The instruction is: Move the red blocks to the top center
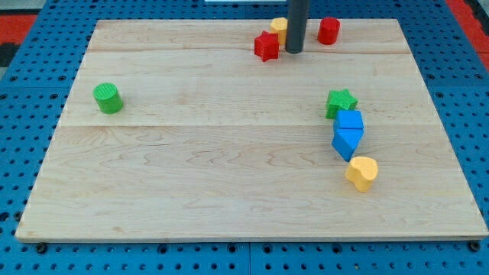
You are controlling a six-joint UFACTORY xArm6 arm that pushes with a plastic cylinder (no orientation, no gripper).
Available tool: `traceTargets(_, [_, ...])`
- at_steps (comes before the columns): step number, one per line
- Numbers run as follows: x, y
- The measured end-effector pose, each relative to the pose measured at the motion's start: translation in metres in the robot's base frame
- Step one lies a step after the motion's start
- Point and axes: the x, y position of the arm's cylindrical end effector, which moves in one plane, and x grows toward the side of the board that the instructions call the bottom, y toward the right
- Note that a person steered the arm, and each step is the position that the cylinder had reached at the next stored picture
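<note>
A red star-like block (267, 46) lies near the top centre of the wooden board (191, 168). A red cylinder (328, 30) stands to the right of it, near the top edge. My tip (293, 50) rests between the two red blocks, just right of the star-like one and apart from the cylinder. A yellow block (279, 27) sits right behind the rod, partly hidden by it, above and right of the red star-like block.
A green cylinder (108, 98) stands at the left. At the right, a green star (341, 102), two blue blocks (349, 121) (346, 143) and a yellow heart-like block (362, 173) run in a line toward the view's bottom.
</note>
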Motion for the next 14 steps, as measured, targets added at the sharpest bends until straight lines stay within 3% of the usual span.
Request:
traceTargets(2, [-0.037, 0.129])
traceTargets(3, [-0.055, 0.117])
traceTargets(4, [-0.056, 0.029])
traceTargets(5, [-0.061, -0.001])
traceTargets(6, [-0.077, 0.025])
traceTargets(7, [-0.089, -0.008])
traceTargets(8, [-0.062, -0.076])
traceTargets(9, [-0.058, -0.101])
traceTargets(10, [-0.07, -0.044])
traceTargets(11, [-0.055, -0.006])
traceTargets(12, [-0.027, -0.046])
traceTargets(13, [-0.013, -0.124])
traceTargets(14, [0.006, -0.049])
